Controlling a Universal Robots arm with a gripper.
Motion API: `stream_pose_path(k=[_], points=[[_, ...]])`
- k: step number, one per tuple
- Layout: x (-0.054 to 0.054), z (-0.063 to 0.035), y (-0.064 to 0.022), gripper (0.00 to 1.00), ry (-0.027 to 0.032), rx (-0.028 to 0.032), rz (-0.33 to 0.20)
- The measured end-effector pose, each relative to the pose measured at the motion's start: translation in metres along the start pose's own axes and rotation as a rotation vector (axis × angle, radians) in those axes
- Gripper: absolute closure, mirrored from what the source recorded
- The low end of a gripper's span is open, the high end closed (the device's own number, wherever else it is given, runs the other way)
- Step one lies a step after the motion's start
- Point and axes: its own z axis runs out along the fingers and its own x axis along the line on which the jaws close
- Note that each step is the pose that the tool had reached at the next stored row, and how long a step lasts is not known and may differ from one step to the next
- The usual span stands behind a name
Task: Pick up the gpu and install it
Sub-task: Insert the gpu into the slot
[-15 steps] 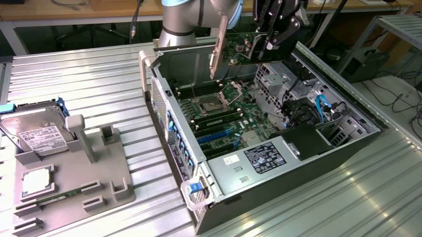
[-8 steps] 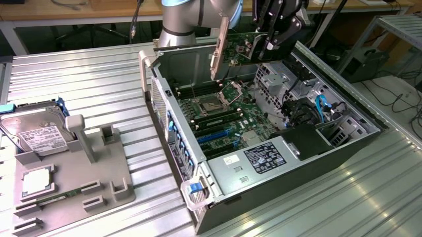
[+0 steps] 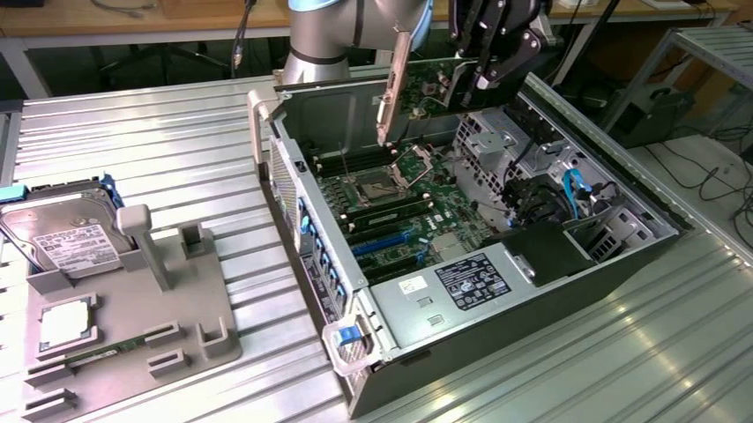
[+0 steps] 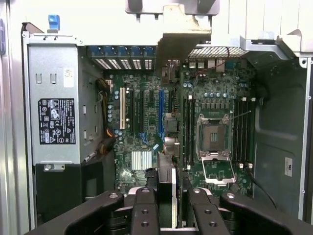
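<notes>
Exterior view, upper centre: fingers (image 3: 488, 75) clamped on gpu (image 3: 442, 88), held above open computer case (image 3: 612, 207). Risks: bracket snagging case rim; card tilted, missing motherboard (image 4: 146, 127) slot, slipping.

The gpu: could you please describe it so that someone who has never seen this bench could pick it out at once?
Start at the open computer case on the ribbed metal table. Above its motherboard hangs the gripper, shut on the gpu: a flat green circuit card with a silver bracket at one end. Unlike the boxy hard drive in the grey holder, it is thin and held in the air.
</notes>
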Motion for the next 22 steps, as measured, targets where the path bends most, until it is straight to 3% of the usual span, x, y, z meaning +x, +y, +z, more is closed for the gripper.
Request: stream_pose_path(k=[22], points=[[0.001,0.0,0.0,0.72,0.0018,-0.0025,-0.118]])
